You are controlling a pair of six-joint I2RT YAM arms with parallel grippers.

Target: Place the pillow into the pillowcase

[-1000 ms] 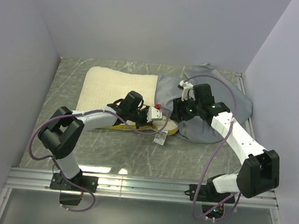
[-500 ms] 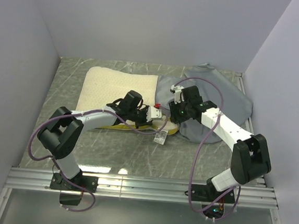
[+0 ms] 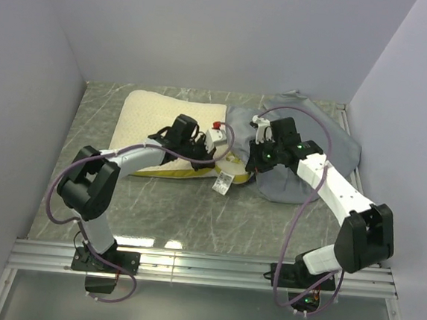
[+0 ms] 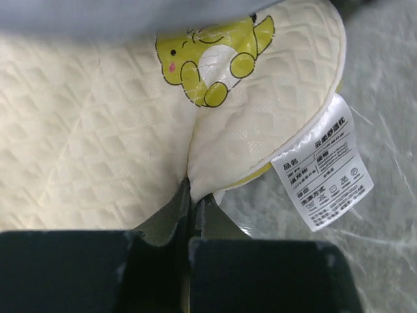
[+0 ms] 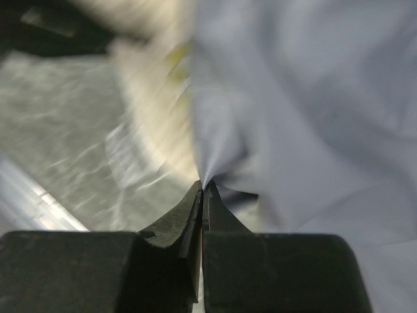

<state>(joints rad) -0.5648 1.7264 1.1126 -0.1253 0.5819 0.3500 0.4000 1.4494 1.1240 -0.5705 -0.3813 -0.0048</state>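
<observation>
Early in the job, by the look of things. Nearly all of the pillow [image 3: 161, 118] flat on the left half of the counter [image 3: 171, 216], outside the pillowcase [image 3: 327, 144], itself bunched and wrinkled on the right half. The 2 touching at mid-counter, with blue-grey cloth draped over the pillow's right end in the left wrist view, just above the yellow-green logo [image 4: 208, 59]. Left claw [image 3: 221, 155] pressed together on the pillow's near edge beside that corner, a fold of dotted cover caught between the fingers [image 4: 166, 215]. Right claw [image 3: 252, 162] likewise closed, pinching a peak of pillowcase cloth close to the pillow's end. Cannot tell from these views any true entry of pillow into the sack as against mere overlap, nor the state of the mouth. Left to do, as a judgement: spread the mouth, feed the corner in, then draw the case along the pillow's whole length or push the pillow through. Around: a white label tag [image 3: 224, 181] hanging off the pillow's corner onto the counter, between the 2 claws; purple cables [image 3: 53, 198] looping off both arms; plain walls [image 3: 210, 32] on 3 sides; a metal rail [image 3: 204, 268] along the near edge. In the way, probably: the label tag, apt to snag on the case's edge; the slack folds, likely to fall across the opening; the 2 arms crowded near each other at the join, with little room to pass.
</observation>
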